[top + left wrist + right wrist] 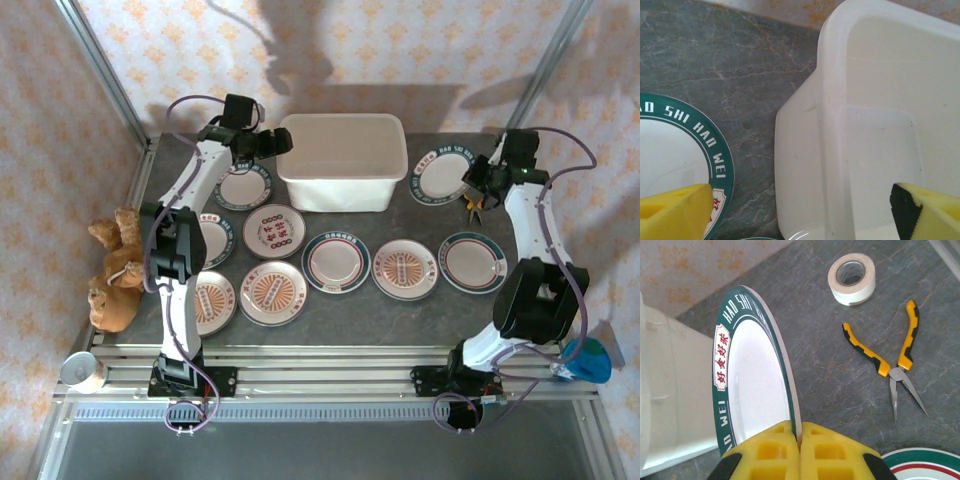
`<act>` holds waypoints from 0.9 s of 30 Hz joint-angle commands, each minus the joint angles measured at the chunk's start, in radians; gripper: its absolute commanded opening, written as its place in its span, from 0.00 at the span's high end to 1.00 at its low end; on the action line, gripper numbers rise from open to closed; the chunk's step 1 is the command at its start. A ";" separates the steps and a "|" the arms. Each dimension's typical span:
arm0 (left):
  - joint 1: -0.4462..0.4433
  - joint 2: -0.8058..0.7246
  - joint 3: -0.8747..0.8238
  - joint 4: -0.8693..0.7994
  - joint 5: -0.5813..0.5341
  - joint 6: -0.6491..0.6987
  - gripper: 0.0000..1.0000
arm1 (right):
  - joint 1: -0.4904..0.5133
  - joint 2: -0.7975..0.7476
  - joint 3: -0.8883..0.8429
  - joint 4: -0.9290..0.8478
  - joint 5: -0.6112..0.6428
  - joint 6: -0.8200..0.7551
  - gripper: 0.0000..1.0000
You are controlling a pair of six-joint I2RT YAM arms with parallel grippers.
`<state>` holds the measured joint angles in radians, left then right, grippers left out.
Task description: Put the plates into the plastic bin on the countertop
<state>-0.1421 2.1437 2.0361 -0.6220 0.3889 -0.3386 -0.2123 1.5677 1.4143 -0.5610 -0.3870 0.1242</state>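
Right fingers: the right arm's yellow padded fingers (pixel 771 456) are pressed together on the rim of a teal-rimmed white round plate (pixel 752 385), which stands tilted up on edge instead of lying flat.
Left fingers: the left arm's yellow padded fingers (pixel 675 212) stand wide apart and hold nothing. They straddle the left wall of the white translucent rectangular plastic bin (pixel 880 115), one pad over its inside and the other over a second teal-rimmed plate (pixel 670 155) lying outside it.
Held plate to bin: the bin sits at the middle of the far edge of the dark grey mottled stone-look bench (pixel 840 385), and the held plate is close beside its right wall. The plate's white face is turned partly towards that wall.
Nearer arm: the right arm, which already has the plate. The move probably calls for a lift over the rolled rim and then a short carry to the left.
Room in bin: its floor is bare, and the right end is well apart from the left fingers.
Remaining plates (pixel 336 262): eight lie flat between the bin and the near edge, from the left edge across to the right.
Clutter: a white tape roll (pixel 851 278) and yellow-and-black long-nose pliers (pixel 892 360) lie towards the far right corner, on the side away from the bin and likely clear of the path.
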 commanded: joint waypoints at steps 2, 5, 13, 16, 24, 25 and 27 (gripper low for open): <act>-0.013 0.031 0.089 -0.082 0.056 0.033 0.17 | -0.002 -0.078 0.091 -0.046 0.073 0.046 1.00; -0.023 0.032 0.084 -0.081 0.091 0.036 0.25 | -0.001 -0.092 0.136 -0.047 0.067 0.070 1.00; -0.053 0.015 0.050 -0.105 0.169 0.058 0.45 | 0.029 -0.058 0.247 0.006 -0.036 0.147 1.00; -0.067 -0.003 0.022 -0.100 0.182 0.061 0.51 | 0.078 -0.013 0.316 0.003 -0.054 0.156 1.00; -0.107 -0.040 -0.033 -0.106 0.200 0.096 0.66 | 0.188 0.136 0.485 0.021 -0.102 0.185 1.00; -0.113 -0.042 -0.036 -0.110 0.202 0.100 0.67 | 0.204 0.158 0.505 0.018 -0.106 0.186 1.00; -0.122 -0.047 -0.038 -0.119 0.206 0.109 0.70 | 0.232 0.198 0.541 0.015 -0.120 0.181 1.00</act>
<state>-0.2424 2.1548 2.0129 -0.7048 0.5503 -0.2749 -0.0132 1.7264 1.8835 -0.5823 -0.4652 0.2886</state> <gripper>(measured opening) 0.313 0.047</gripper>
